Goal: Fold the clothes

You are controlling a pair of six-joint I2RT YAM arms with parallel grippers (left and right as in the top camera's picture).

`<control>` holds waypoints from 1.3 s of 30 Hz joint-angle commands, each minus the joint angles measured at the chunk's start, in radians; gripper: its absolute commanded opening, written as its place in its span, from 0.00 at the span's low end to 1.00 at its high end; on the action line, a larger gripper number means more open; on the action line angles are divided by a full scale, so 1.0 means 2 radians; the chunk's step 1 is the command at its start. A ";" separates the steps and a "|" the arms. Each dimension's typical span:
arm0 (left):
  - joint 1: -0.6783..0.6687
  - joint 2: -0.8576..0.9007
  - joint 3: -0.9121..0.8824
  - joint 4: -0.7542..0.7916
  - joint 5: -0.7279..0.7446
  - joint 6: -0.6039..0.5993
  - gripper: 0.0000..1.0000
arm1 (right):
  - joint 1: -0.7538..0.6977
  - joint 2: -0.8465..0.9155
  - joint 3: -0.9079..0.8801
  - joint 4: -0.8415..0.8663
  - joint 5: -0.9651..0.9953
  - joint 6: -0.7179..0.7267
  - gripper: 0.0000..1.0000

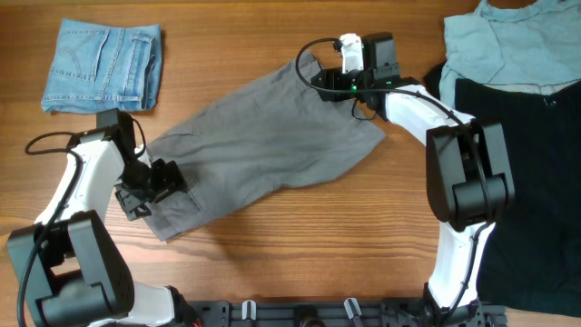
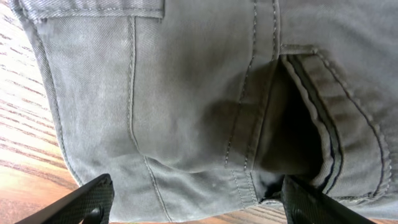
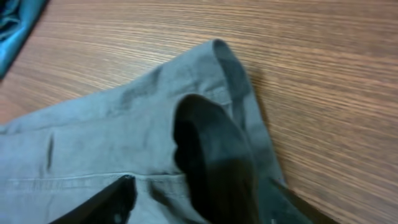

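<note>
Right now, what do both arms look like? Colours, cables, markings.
Both arms: white links, black joints and bases. Left arm has a thin black cable off its link; left pincer is black. Right arm carries a white module and a looping black cable by the black right pincer. No markings legible.

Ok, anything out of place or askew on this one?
Only mildly. The grey shorts lie diagonally across the table, askew to its edges, and in the left wrist view a pocket gapes open. The folded denim sits neat at the far left corner. Nothing looks spilled or damaged.
</note>
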State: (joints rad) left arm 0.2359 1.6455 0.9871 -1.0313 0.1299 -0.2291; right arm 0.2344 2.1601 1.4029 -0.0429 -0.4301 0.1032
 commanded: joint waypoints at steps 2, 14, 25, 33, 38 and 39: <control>-0.002 -0.007 0.006 0.001 0.009 0.008 0.86 | 0.002 0.005 0.002 0.002 -0.047 -0.020 0.61; -0.002 -0.007 0.006 0.001 0.010 0.008 0.85 | -0.003 0.005 0.008 0.069 -0.074 0.030 0.04; -0.002 -0.007 0.006 0.001 0.009 0.008 0.89 | -0.010 0.005 0.016 0.207 -0.027 0.133 0.07; -0.002 -0.007 0.006 0.007 0.010 0.008 0.97 | -0.010 0.005 0.016 0.147 0.021 0.092 1.00; -0.002 -0.008 0.006 0.010 0.010 0.021 0.99 | -0.043 -0.017 0.016 0.047 0.011 0.073 0.99; -0.002 -0.008 0.008 0.009 0.010 0.021 0.98 | -0.053 -0.027 0.016 0.025 0.001 0.066 0.98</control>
State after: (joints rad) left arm 0.2359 1.6455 0.9871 -1.0126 0.1333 -0.2199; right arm 0.1959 2.1601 1.4239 0.0940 -0.4168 0.2893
